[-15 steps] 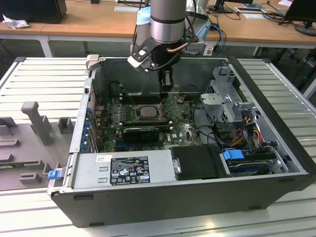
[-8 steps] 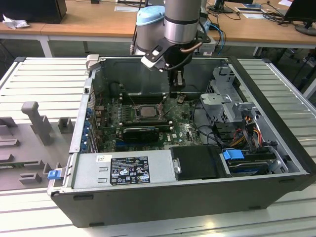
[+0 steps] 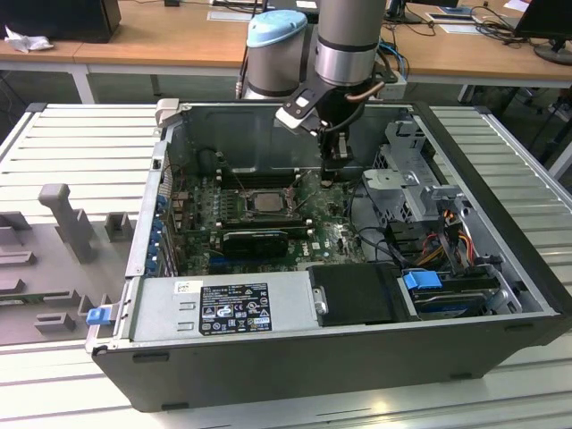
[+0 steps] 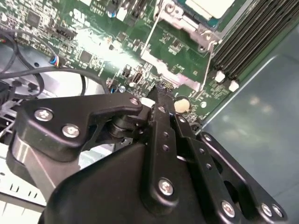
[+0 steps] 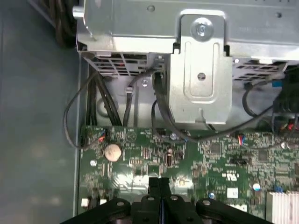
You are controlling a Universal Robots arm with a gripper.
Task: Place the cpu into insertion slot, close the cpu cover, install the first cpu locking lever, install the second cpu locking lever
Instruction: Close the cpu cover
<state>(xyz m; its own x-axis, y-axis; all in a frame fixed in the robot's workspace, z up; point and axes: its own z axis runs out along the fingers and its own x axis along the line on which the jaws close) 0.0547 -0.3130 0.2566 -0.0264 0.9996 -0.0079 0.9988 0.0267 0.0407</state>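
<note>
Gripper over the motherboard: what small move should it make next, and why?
Probably shift the gripper toward the cpu, to the exterior view's left. The cpu already lies in place on the motherboard, while the gripper, shut on nothing, hangs off to its side near the coin battery.

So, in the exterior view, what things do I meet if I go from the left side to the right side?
In order: grey block → blue clip → cpu → tool → blue tab.
</note>
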